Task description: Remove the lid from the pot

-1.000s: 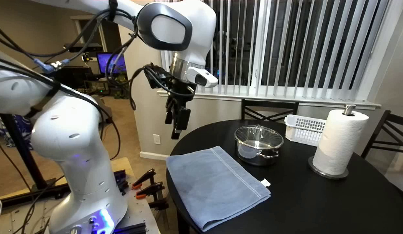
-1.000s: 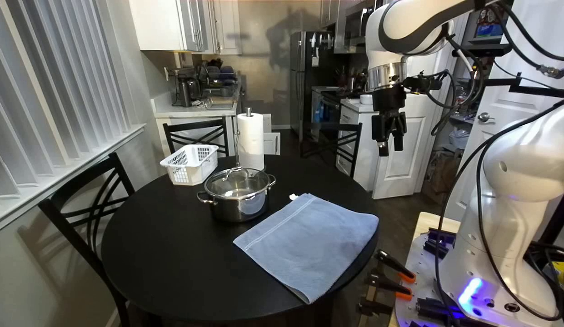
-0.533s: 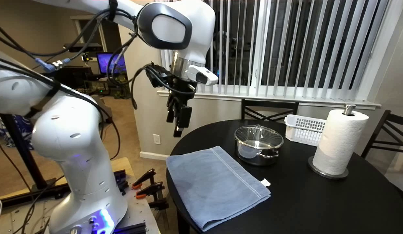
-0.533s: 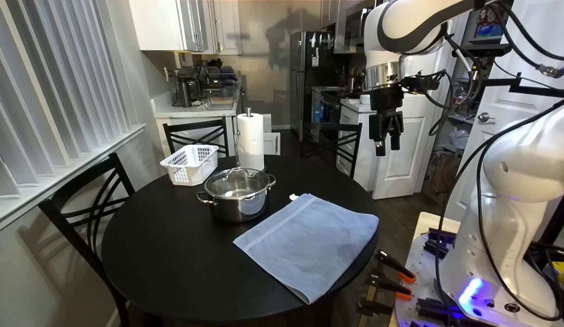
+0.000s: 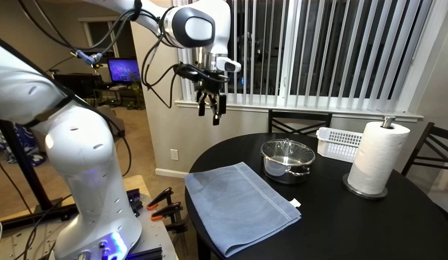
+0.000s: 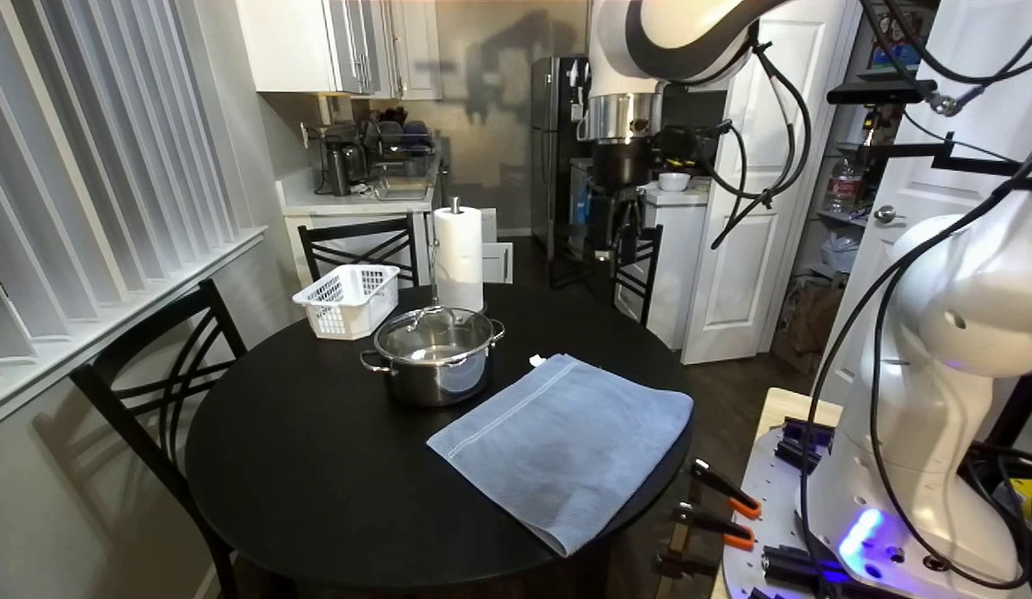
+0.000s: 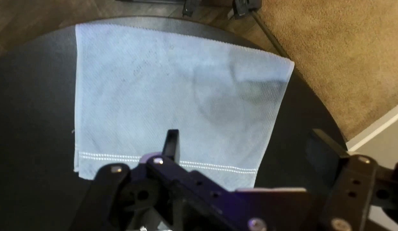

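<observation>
Wrist view shows the gripper [image 7: 249, 146] spread wide, well above the cloth [image 7: 138, 93].

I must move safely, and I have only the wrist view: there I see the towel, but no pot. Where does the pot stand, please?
Observer: The pot stands on the table, beside the stitched side of the towel.
Operator: Thank you. Is the pot covered?
Observer: Yes, in both exterior views the lid rests on the pot.
Operator: Do I touch it?
Observer: No, the gripper hangs in the air, apart from the lid and the pot.
</observation>
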`<state>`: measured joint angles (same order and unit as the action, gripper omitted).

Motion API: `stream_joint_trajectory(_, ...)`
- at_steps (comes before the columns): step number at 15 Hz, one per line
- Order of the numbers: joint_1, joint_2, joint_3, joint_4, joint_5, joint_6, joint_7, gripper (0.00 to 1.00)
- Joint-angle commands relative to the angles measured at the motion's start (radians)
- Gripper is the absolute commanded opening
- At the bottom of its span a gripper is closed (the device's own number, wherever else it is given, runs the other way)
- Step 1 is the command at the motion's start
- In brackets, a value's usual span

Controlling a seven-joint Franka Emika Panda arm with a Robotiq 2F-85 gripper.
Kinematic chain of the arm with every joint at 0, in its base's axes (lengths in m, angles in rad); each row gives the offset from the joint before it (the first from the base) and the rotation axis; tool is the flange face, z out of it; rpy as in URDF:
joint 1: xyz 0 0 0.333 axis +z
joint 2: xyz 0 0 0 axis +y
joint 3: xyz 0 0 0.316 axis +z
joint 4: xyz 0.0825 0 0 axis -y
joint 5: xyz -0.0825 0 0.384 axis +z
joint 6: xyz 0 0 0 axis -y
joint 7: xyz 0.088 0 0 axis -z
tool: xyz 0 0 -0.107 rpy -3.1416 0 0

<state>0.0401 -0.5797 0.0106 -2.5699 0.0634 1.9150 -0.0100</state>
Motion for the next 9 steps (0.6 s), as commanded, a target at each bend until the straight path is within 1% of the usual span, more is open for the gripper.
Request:
stream_joint_trajectory(1, 0.020, 0.163, 0.031, 0.111, -0.031, 0.108, -0.027, 1.00)
stream_joint_trajectory(4, 0.013, 0.314, 0.034, 0.224, -0.043, 0.173, -0.008, 1.00)
stream_joint_trajectory(9, 0.011, 0.497, 0.038, 0.375, -0.084, 0.182, 0.009, 1.00)
